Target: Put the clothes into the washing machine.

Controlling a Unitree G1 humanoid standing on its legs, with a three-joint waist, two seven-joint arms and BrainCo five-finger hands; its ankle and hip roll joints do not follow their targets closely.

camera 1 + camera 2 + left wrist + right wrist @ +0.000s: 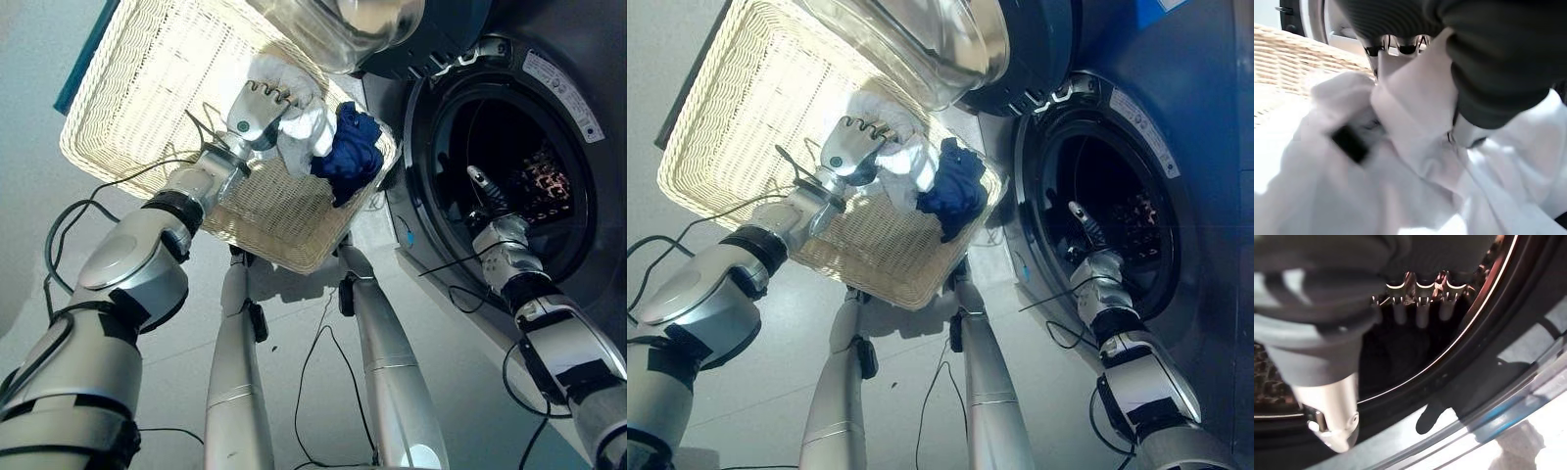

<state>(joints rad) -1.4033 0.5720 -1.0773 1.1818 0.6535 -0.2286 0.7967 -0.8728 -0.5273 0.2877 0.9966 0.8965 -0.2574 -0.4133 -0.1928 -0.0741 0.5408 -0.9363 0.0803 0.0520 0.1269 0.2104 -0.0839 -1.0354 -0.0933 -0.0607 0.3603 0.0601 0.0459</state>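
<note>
A white garment [306,132] and a dark blue garment [351,152] lie in the corner of a pale wicker basket [147,88] nearest the washer. My left hand [257,110] is in the basket with its fingers curled into the white garment [1400,161], which bunches around them in the left wrist view. The blue garment lies just beside it, untouched. The washing machine's round opening [509,166] is on the right, its drum dark inside. My right hand [487,193] sits at the lower edge of that opening, fingers [1420,308] straight and holding nothing.
The washer's glass door [343,29] hangs open above the basket's far corner, between basket and drum. The basket is raised above the pale floor [294,323] to the left of the machine. The drum's grey rubber seal [1474,333] rings the opening close to my right hand.
</note>
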